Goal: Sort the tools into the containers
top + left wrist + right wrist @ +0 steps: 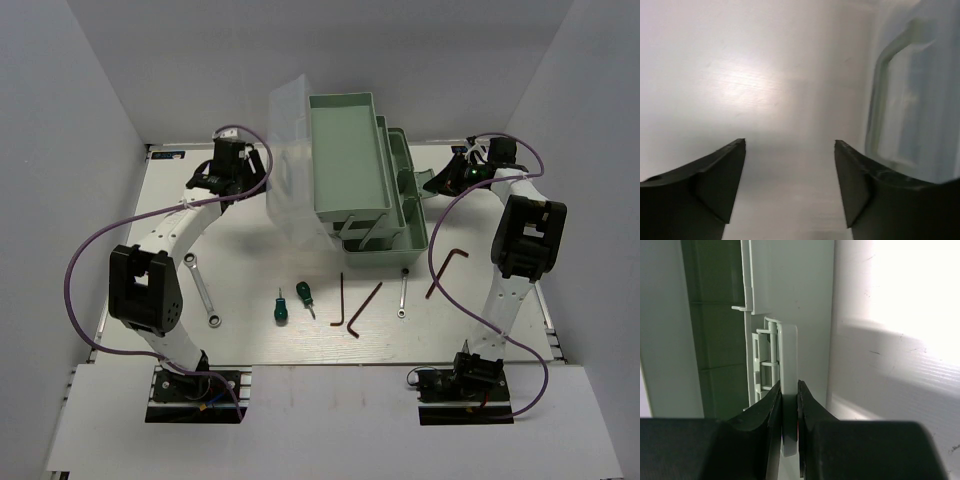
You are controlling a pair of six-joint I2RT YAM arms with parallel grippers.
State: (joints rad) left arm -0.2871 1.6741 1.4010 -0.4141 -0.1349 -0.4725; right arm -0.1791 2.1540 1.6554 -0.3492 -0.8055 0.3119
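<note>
**Toolbox open, all tools lying on the table; right gripper clamped on the box**

The toolbox stands at the far centre of the table. Its trays are folded out toward the left, and its long axis runs near to far. The translucent lid is raised on its left side.

Seven tools are seen only in the top view, all on the table near the box's front edge and none in a compartment:
- The left wrench is slanted from far-left to near-right.
- The right wrench is laid near to far.
- The left screwdriver has its handle nearest the arms and its shaft pointing away.
- The right screwdriver is reversed, with its shaft angled toward the near right.
- The middle hex key runs near to far.
- The slanted hex key beside it leans from far-right to near-left.
- The outer hex key is set apart at the right on a similar slant, with its short leg at the far end.

The left gripper is held just left of the lid. In the left wrist view its fingers are seen spread apart over bare table with nothing between them. The lid is blurred at the right edge of that view.

The right gripper is placed against the box's right side. What it grips cannot be resolved from above. In the right wrist view the gripper is shown pinched on an upright pale tab of the toolbox.
</note>
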